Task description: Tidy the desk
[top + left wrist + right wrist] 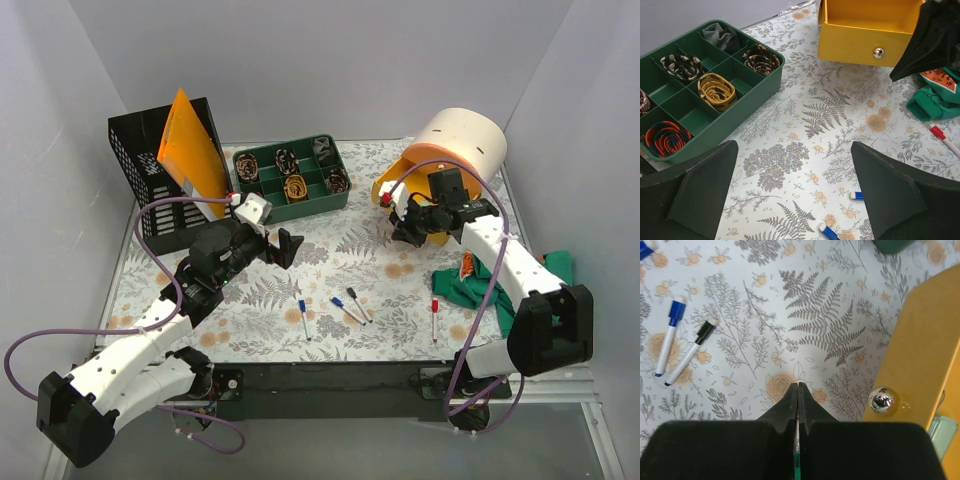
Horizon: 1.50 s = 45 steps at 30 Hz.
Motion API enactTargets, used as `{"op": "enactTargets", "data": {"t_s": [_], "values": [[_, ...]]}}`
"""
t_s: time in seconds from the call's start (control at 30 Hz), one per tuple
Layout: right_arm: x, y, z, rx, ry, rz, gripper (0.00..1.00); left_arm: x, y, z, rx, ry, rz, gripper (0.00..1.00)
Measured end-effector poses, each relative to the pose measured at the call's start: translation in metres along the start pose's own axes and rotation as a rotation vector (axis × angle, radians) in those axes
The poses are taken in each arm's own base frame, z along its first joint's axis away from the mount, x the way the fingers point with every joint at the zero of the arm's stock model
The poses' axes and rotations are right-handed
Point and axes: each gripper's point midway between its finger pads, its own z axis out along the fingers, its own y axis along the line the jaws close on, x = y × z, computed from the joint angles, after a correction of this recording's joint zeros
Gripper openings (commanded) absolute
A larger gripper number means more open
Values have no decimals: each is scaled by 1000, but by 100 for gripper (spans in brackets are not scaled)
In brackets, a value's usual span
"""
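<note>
Top external: drawer (392,183) open, pens (345,308) loose on desk (330,262), which spreads ahead of both arm bases. Likely step: closing drawer. Next move calls for right gripper to push on drawer front, slide it shut. Left gripper (279,249) hovers mid-desk near tray (300,205), fingers wide apart, empty. Right gripper (404,228) low beside knob (883,400), fingers pressed together — nothing plainly held.

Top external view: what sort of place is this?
Probably a robot lab cell, not an office: plain grey walls box in the desk, a left arm and right arm are bolted at its near edge, and the green tray and loose markers look staged.
</note>
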Motion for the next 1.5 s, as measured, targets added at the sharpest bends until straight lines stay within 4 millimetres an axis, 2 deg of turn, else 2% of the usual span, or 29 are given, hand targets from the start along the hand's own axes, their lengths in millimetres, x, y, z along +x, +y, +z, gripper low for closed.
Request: {"op": "enactTargets", "data": {"t_s": [0.2,0.47,0.63,0.87,0.93,1.0,1.03,1.33,1.5], "values": [[40,-22,16,117,178,121,1,0,0,0,0,0,0,98],[75,-65,4,427,319,174,4,0,0,0,0,0,0,98],[83,-95,-15,632,371,173,9,0,0,0,0,0,0,98],[81,-129,-31,828,383,152,16,0,0,0,0,0,0,98],[84,-135,-32,864,398,148,28,0,0,0,0,0,0,98],[86,-141,-32,892,410,144,32,0,0,0,0,0,0,98],[87,-144,-33,907,419,136,50,0,0,0,0,0,0,98],[84,-162,-39,984,432,79,64,0,0,0,0,1,1,98],[86,-163,-37,977,448,57,72,0,0,0,0,0,1,98]]}}
